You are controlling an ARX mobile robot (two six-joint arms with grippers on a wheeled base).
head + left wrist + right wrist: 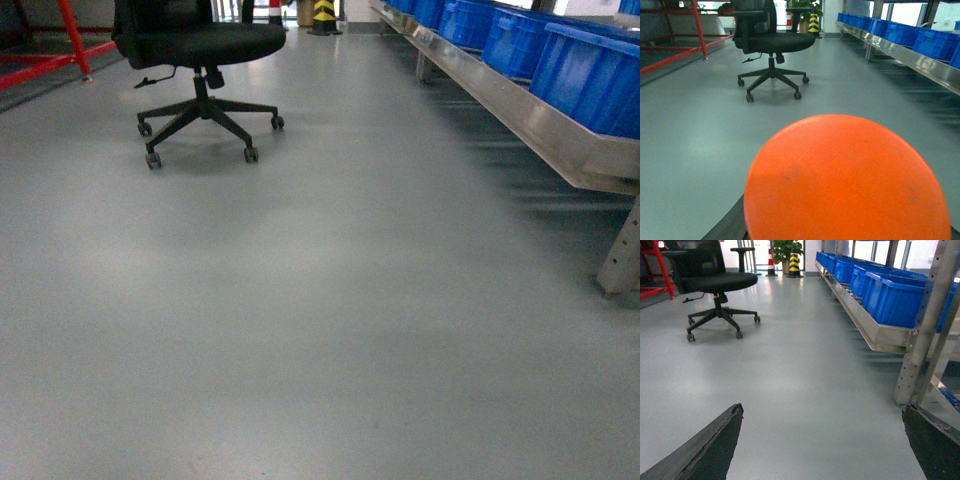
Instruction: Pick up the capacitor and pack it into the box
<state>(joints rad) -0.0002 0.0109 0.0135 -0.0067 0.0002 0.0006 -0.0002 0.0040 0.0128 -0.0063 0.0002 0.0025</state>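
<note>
Grey floor point(330, 330) fills the head view; no box visible in any view. Black chair point(200, 60) top left, blue bins point(590, 70) on a metal rack point(540, 130) along the right. Right hand point(822, 440) released, fingers point(705, 450) spread wide. Orange capacitor point(845, 180) blocks the left wrist view; left hand state: cannot tell.

- box: not to be seen in the head view or in either wrist view; its state and pose cannot be told
- capacitor: in the left wrist view only; nothing lies between the spread fingers of the right gripper point(822, 409) but grey floor point(805, 365); close before the left wrist camera it shows as an orange disc point(845, 180)
</note>
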